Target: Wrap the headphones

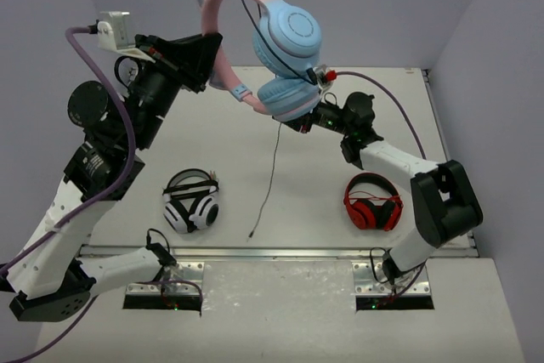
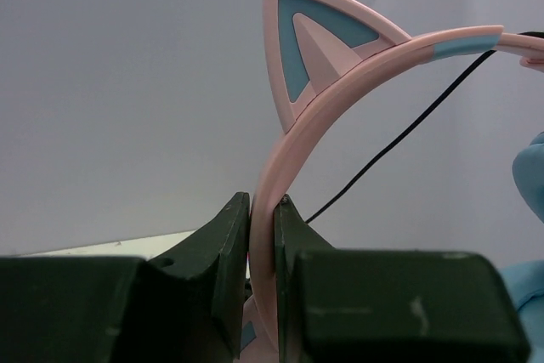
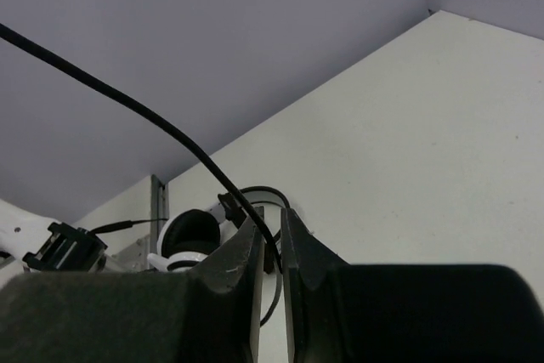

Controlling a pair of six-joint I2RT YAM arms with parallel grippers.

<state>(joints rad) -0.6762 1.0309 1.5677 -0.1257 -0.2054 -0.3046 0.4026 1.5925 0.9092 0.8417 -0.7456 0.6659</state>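
Striped headphones (image 1: 191, 201): flat on the table (image 1: 306, 210), near-left part; not the pair to wrap.
Red headphones (image 1: 372, 203): flat on the table, near-right part; likewise to be left alone.
Cable (image 1: 270, 172): thin, black, dangling toward the table's middle, plug end low by the surface; whether touching, impossible to tell.
Right gripper (image 3: 270, 229): above the table's middle-right, narrowed to a slit with the cable caught in it, just under the lower earcup.
Left gripper (image 2: 263, 206): above the table's far-left part, clamped tight on the pink headband (image 2: 289, 150), below a cat ear.
Headphones (image 1: 285, 48): lifted well clear of the table, over its far middle, slung sideways between both arms, one strand draped across band and upper earcup.
Feel of the body: probably light; stiff, slightly springy plastic; smooth, so likely slippery in hard pads; ear tips probably fragile.
Feel of the cable: limp, prone to slipping and kinking.
Best hold: flat of the headband, away from ears and hinges; cable taken short of the loose tail, gently enough to spare the socket.
Stage: seemingly early, most of the cable unwound.
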